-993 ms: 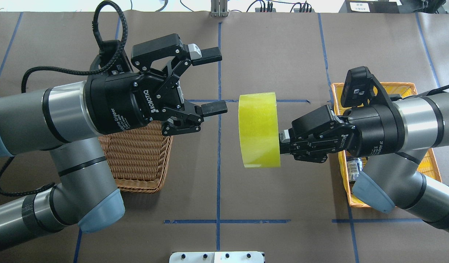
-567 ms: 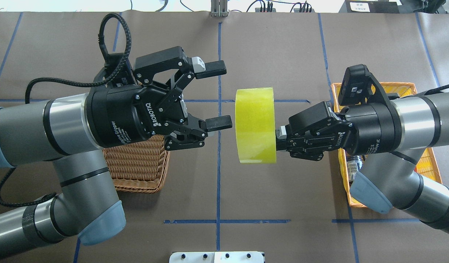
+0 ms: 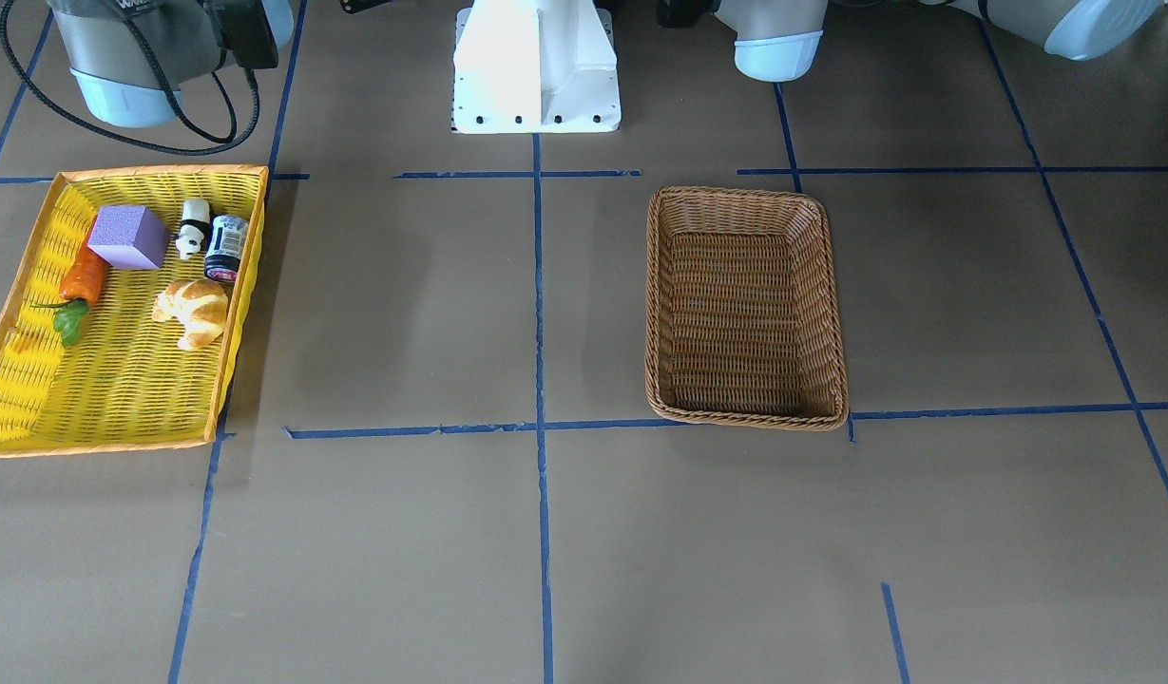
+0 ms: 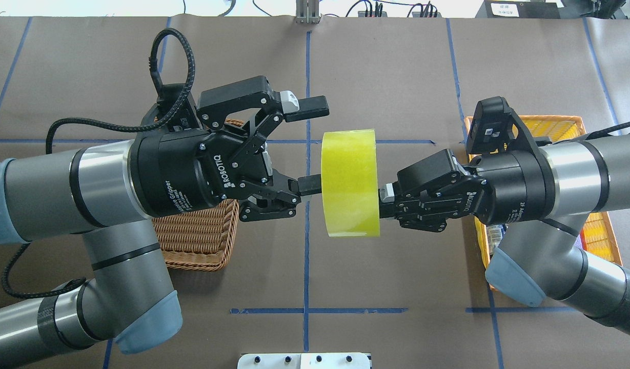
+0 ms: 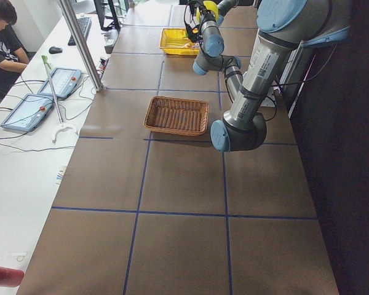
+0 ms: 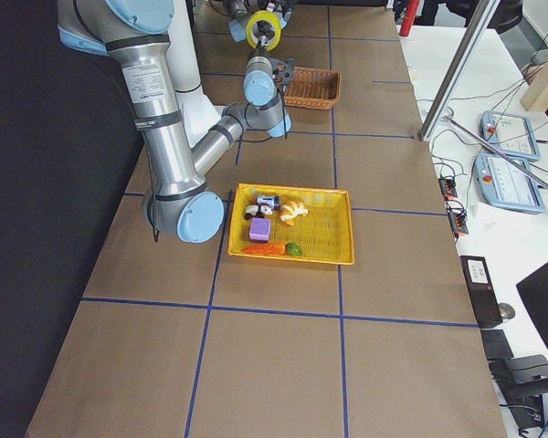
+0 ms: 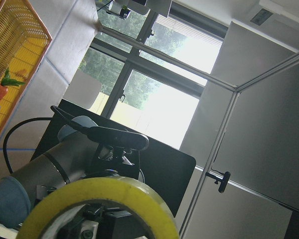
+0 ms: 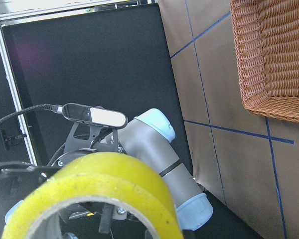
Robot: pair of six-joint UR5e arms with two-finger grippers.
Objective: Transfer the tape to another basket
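Colours noted: tape (image 4: 348, 182) translucent yellow-green. basket (image 3: 745, 304) brown wicker weave, braided rim. yellow basket (image 3: 99, 389) bright yellow mesh, orange rim; inside it a purple block (image 3: 127, 237), an orange carrot (image 3: 83, 277) with green top, and a golden croissant (image 3: 196, 310). bench (image 3: 403, 532) brown, with a grid of blue lines. left claw (image 4: 315, 146) and right claw (image 4: 385, 197) black.

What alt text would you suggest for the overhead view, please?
The right tool holds the tape on edge in mid-air over the table's centre, while the open left tool meets it from the left, one finger at the roll's face, the other beyond its rim. The basket lies under the left arm, a yellow basket under the right arm.
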